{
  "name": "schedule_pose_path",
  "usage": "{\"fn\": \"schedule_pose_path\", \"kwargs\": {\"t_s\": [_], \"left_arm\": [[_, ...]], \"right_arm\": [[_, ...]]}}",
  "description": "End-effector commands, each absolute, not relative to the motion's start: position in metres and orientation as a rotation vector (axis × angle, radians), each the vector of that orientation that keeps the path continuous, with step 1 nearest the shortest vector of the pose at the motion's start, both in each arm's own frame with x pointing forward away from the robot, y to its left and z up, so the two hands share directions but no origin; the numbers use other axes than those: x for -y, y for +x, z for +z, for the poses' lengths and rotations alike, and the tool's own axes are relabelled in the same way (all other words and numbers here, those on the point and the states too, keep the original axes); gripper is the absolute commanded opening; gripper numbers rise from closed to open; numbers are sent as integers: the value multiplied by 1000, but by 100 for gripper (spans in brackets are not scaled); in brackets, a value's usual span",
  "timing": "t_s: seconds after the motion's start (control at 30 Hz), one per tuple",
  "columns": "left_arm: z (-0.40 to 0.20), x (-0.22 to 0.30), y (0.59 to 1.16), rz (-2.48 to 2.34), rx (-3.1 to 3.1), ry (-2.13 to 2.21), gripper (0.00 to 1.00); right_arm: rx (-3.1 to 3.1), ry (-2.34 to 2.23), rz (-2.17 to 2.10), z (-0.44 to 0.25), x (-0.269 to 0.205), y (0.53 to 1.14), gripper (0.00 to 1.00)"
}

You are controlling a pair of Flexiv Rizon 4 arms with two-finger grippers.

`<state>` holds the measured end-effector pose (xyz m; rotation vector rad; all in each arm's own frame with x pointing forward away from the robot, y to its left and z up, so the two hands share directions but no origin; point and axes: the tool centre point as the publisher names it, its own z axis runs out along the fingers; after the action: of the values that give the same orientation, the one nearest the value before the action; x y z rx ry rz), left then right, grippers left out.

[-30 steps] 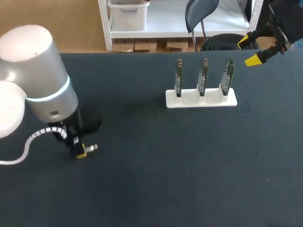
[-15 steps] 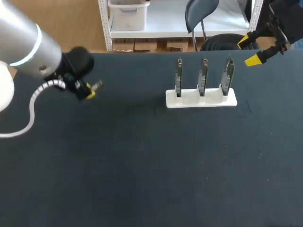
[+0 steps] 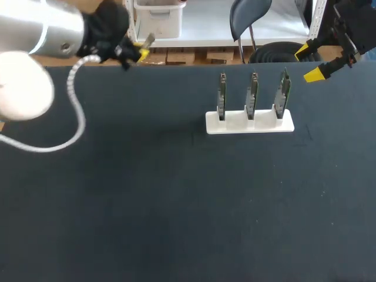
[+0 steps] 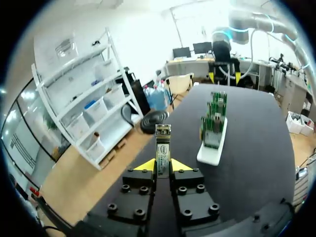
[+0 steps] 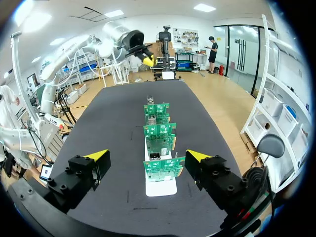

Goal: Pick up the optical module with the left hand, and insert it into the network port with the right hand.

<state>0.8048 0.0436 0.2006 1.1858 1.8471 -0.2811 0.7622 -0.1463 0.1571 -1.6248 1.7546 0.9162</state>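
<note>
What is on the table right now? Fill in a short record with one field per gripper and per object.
Left gripper: shut on optical module, held over the table's far left edge
Right gripper: open, empty, above the table's far right, near the boards
Circuit boards: three, upright in a row in white stand
Table: dark surface
</note>
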Motion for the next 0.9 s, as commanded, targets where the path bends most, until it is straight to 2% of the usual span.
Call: {"fn": "schedule_pose_path", "kwargs": {"t_s": [0.03,0.27,0.63,0.9], "left_arm": [[212,5,839,-426,-1674,1210,0],[234,63,842,-571,-1512,1251,0],[243,142,812,-946,-1321,1255,0],[243,182,798,-1090,-1253,1262,0]], "right_arm": [[-1755,-1621,908,157,146,759,100],[-1755,-1621,908,157,146,759,100],[-1755,-1621,908,157,146,759,100],[-1755,-1621,908,157,146,759,100]]}}
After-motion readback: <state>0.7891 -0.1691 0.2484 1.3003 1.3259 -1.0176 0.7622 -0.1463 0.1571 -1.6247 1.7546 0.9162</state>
